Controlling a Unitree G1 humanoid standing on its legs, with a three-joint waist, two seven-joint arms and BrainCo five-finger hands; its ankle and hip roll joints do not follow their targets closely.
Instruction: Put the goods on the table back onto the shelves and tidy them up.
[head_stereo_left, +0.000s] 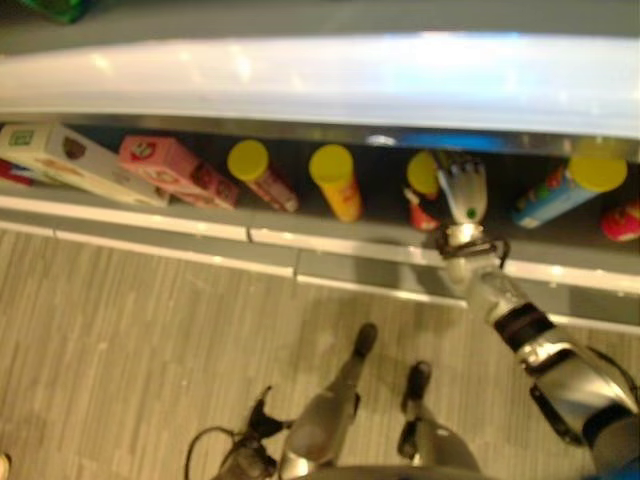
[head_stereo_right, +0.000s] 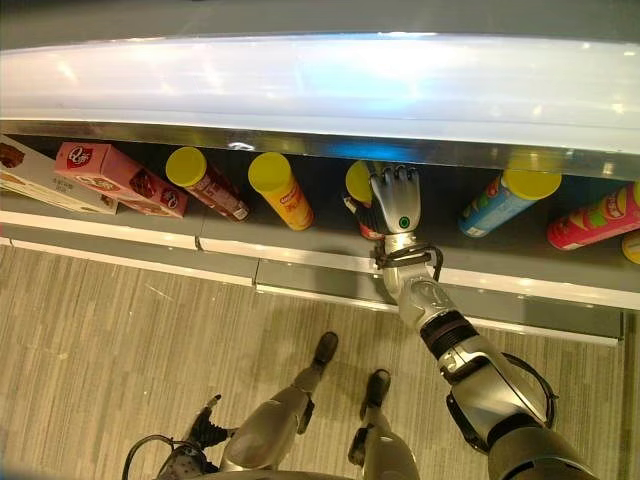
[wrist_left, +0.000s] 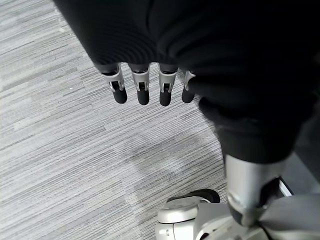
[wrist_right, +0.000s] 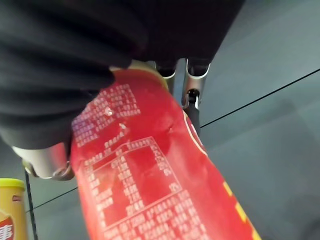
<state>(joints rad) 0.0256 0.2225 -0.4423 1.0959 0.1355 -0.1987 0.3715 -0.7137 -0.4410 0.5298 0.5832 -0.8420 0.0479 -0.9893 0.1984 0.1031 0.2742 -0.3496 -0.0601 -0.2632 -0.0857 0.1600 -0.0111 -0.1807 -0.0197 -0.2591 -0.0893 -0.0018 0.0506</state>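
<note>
The right hand (head_stereo_right: 398, 205) grips a red can (wrist_right: 150, 185) on the shelf (head_stereo_right: 300, 262) among other cans; the left hand (wrist_left: 145, 90) hangs relaxed, holding nothing

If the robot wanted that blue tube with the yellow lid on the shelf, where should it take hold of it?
Probably round the middle of the blue tube, coming from the shelf's open front. It stands upright, its yellow lid up near the shelf above, so the bare side of the body is the easy part. The right hand is already shut on a red tube.

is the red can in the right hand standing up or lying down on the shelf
Standing up. The right hand is wrapped round the red can, its yellow lid at the top.
</note>
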